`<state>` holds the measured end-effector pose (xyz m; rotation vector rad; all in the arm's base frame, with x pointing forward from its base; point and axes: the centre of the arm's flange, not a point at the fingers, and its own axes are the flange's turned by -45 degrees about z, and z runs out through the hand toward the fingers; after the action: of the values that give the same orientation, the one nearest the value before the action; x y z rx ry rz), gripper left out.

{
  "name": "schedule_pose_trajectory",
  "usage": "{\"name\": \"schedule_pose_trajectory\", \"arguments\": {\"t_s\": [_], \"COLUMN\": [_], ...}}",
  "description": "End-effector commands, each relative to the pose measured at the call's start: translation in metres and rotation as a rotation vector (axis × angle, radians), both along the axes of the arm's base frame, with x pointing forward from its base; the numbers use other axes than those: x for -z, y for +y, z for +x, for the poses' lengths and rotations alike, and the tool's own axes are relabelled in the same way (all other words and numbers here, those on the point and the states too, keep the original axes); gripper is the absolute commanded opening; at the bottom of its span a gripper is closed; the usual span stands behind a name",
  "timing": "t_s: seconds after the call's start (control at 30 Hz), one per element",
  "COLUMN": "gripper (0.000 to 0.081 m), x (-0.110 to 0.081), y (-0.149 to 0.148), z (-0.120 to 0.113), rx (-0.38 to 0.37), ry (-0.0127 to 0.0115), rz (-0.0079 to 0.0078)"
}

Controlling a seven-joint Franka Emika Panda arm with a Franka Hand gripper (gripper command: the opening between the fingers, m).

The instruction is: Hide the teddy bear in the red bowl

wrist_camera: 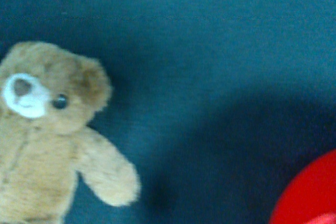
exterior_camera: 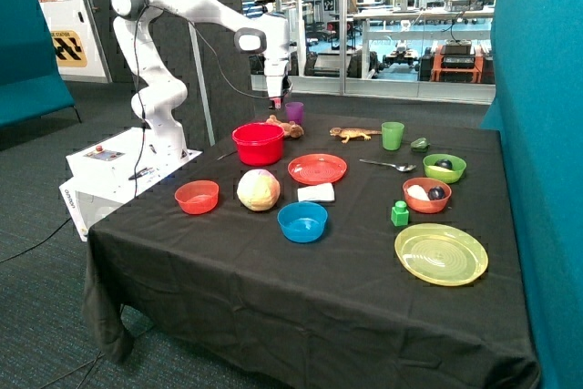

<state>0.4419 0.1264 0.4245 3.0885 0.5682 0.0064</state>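
Note:
The teddy bear (exterior_camera: 290, 127), a small brown plush toy, lies on the black tablecloth just behind the red bowl (exterior_camera: 259, 144), near the table's far edge. The red bowl is deep, stands upright, and looks empty. My gripper (exterior_camera: 276, 105) hangs a short way above the bear and the bowl's far rim. In the wrist view the bear (wrist_camera: 47, 140) lies face up on the cloth, and a piece of the red bowl's rim (wrist_camera: 310, 195) shows in one corner. The gripper itself is not in the wrist view.
A purple cup (exterior_camera: 294, 112) stands behind the bear. Near the bowl are a red plate (exterior_camera: 317, 168), a small orange-red bowl (exterior_camera: 197, 196), a pale ball (exterior_camera: 259, 189) and a blue bowl (exterior_camera: 301, 221). Further along are a lizard figure (exterior_camera: 354, 134), a green cup (exterior_camera: 393, 135) and a yellow plate (exterior_camera: 441, 253).

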Motion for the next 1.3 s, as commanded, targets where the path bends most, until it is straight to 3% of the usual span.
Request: {"name": "schedule_pose_trajectory", "arguments": {"t_s": [0.0,0.1,0.33,0.53,0.87,1.27], "gripper": [0.0536,0.0548,0.0555,0.0562,0.0616,0.0626], "x": [0.016,0.021,0.032,0.037,0.065,0.097], "y": [0.042,0.044,0.043,0.044,0.06,0.068], "z": [-0.007,-0.002,0.021,0.03,0.015,-0.01], "rx": [0.014,0.042,0.193,0.227,0.276,0.279], "ry": [0.0043,0.0042,0.0042,0.0042,0.0042,0.0042], "rz": [0.0005,0.0006,0.0009,0.001,0.0011,0.0011]}}
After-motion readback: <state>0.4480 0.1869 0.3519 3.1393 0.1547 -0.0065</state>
